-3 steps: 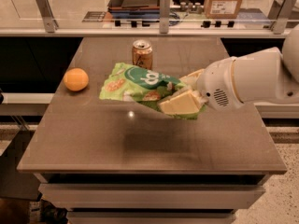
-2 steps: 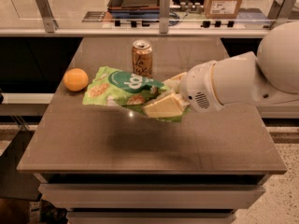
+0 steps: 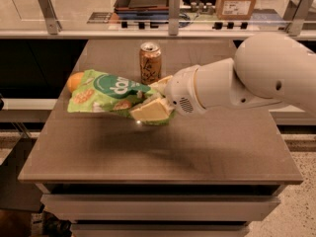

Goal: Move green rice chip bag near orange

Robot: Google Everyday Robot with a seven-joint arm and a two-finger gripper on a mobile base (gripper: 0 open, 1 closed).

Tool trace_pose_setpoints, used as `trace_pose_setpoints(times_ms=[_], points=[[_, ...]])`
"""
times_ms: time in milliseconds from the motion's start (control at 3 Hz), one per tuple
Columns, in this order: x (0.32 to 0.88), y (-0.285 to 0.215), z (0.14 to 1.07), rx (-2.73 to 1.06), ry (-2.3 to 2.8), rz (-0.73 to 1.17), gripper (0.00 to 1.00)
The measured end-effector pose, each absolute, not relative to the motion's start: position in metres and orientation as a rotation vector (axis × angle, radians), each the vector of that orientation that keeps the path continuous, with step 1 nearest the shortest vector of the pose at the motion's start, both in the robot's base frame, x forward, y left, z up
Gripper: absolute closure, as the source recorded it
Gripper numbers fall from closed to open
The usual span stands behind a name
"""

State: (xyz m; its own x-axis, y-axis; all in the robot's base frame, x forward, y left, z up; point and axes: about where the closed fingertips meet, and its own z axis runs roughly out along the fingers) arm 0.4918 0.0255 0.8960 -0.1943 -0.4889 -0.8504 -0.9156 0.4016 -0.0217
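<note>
Your gripper (image 3: pixel 154 98) sits over the left-centre of the table (image 3: pixel 207 147), at the end of the white arm (image 3: pixel 247 78) that reaches in from the right. Its two pale fingers (image 3: pixel 150 111) are closed on the right end of the green rice chip bag (image 3: pixel 106 90), one above the bag and one below, so you have a firm pinch on it.

The bag stretches out to the left of the gripper, lying roughly flat with its printed face and round dark-green logo turned up. It looks to be held off the tabletop, with a soft shadow on the surface beneath it.

The orange (image 3: pixel 75 80) is at the bag's far left end, near the left edge of the table. You see only its upper part, because the bag's top left corner covers the rest. You cannot tell from here whether the bag touches the fruit or only hangs in front of it.

The drink can (image 3: pixel 150 63) stands upright just behind the gripper, towards the back of the table, apart from the orange.
</note>
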Motion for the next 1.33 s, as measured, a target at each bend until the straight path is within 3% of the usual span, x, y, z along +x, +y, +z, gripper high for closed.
trace_pose_setpoints(times_ms=[1333], points=[[0.532,0.093,0.877,-1.284,1.802,0.702,1.0]])
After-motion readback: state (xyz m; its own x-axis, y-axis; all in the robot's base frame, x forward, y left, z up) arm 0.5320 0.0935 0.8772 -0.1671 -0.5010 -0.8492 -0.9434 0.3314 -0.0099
